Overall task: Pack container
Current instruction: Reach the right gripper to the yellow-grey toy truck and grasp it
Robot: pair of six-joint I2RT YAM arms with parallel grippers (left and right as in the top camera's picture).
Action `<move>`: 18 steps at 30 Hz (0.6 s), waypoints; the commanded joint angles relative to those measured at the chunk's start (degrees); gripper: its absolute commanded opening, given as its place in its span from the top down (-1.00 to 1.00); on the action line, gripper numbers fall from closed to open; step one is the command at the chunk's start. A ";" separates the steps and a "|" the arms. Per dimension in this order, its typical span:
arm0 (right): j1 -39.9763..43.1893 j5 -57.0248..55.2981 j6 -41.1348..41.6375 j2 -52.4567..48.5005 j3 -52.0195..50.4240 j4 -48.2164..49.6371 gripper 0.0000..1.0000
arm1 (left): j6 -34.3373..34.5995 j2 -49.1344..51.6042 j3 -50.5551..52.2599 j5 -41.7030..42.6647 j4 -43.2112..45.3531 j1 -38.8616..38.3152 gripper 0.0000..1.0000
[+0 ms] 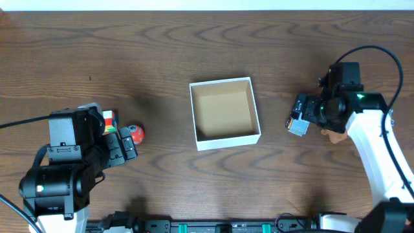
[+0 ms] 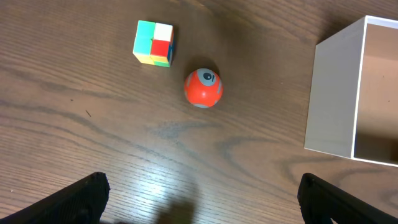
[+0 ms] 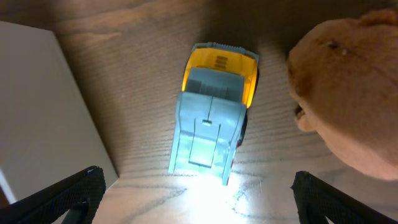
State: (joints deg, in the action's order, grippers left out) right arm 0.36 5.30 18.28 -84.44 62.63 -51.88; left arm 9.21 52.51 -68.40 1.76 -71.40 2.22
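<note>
Nothing is packed yet: the container (image 1: 229,138) sits empty mid-bench (image 1: 162,39). At its nine o'clock, the ball (image 2: 203,88) and cube (image 2: 153,42) lie near the released left claw (image 2: 202,200). At three o'clock, the truck (image 3: 213,114) and a brown soft toy (image 3: 348,93) lie below the released right claw (image 3: 196,194).

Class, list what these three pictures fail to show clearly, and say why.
- Brown soft object: right wrist view, cut by the right edge; identity unclear.
- Puzzle cube: overhead, partly under the left arm.
- Container: left wrist view, cut by the right edge.
</note>
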 commanded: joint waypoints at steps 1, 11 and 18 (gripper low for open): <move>-0.90 -1.03 0.96 -2.82 0.90 1.05 -0.99 | -0.09 0.22 -1.11 0.63 0.02 0.24 -0.96; -1.25 -5.22 2.73 -9.92 0.90 3.48 -0.99 | -0.11 0.22 -1.11 0.61 0.15 0.24 -0.96; -1.42 -5.31 2.97 -14.88 0.90 6.05 -0.96 | -0.09 0.22 -1.11 0.61 0.31 0.24 -0.96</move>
State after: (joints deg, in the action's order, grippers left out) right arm -0.58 1.15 20.16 -97.82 62.63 -46.11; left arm 9.21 52.51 -68.40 1.76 -71.11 2.22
